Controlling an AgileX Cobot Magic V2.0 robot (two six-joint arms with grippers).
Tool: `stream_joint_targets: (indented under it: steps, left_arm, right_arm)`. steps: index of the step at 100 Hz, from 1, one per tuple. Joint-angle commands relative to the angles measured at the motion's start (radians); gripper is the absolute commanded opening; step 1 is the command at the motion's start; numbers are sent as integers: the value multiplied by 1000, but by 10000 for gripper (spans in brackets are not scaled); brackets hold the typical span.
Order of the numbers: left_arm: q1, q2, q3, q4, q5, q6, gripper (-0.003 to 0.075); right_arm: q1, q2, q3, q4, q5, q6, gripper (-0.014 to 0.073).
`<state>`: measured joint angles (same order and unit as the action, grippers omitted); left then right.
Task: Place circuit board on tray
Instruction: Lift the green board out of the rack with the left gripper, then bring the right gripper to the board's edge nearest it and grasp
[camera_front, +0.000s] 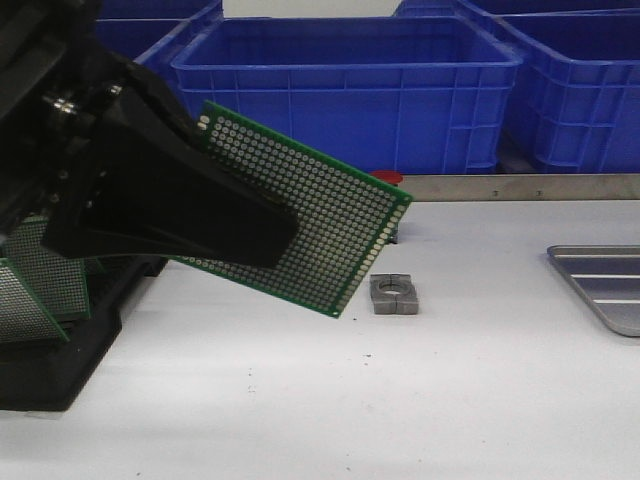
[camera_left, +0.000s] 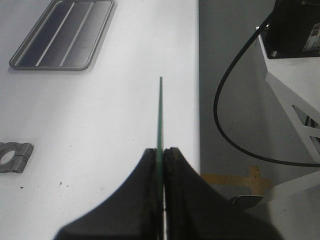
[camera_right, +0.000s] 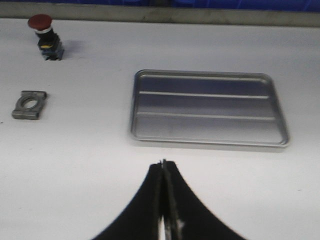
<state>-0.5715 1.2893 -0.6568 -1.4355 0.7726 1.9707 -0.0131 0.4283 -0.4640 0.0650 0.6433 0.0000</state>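
My left gripper (camera_front: 270, 235) is shut on a green circuit board (camera_front: 320, 215) and holds it in the air above the table's left half, tilted, its face toward the front camera. In the left wrist view the circuit board (camera_left: 160, 115) shows edge-on, pinched between the black fingers (camera_left: 145, 190). The silvery tray (camera_front: 605, 280) lies at the table's right edge, partly cut off in the front view; the tray (camera_right: 207, 107) is bare in the right wrist view. My right gripper (camera_right: 162, 165) hovers short of the tray's near rim, shut with nothing in it.
More green boards (camera_front: 40, 285) stand in a black rack (camera_front: 60, 350) at the left. A grey metal clamp block (camera_front: 397, 295) lies mid-table; a red-capped push button (camera_right: 44, 36) stands behind it. Blue crates (camera_front: 350, 85) line the back. In the left wrist view a black cable (camera_left: 235, 100) hangs past the table edge.
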Motion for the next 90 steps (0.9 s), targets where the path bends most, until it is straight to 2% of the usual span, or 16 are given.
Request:
stream_joint_targets:
  steps: [1, 11, 28, 36, 57, 68, 80, 90]
  left_arm:
    - [-7, -19, -27, -58, 32, 2, -17]
    - [-7, -19, -27, -58, 32, 2, -17]
    - [-7, -19, -27, -58, 33, 2, -17]
    - [-7, -19, -27, -58, 33, 2, -17]
    - [-7, -19, -27, -58, 33, 2, -17]
    - [-7, -19, -27, -58, 33, 2, -17]
    - [-7, -19, -27, -58, 33, 2, -17]
    - [-7, -19, -27, -58, 33, 2, -17]
  right_arm:
    - [21, 93, -65, 115, -41, -28, -50]
    - [70, 174, -90, 254, -44, -137, 27]
    - [174, 308, -119, 516, -36, -452, 342]
    - [225, 373, -134, 615, -26, -653, 441]
    - [339, 549, -178, 770, 17, -1123, 453]
    - [393, 621, -203, 840, 63, -1313, 453]
    - [447, 686, -230, 922, 94, -1451, 453]
    - [495, 734, -254, 951, 97, -1510, 453]
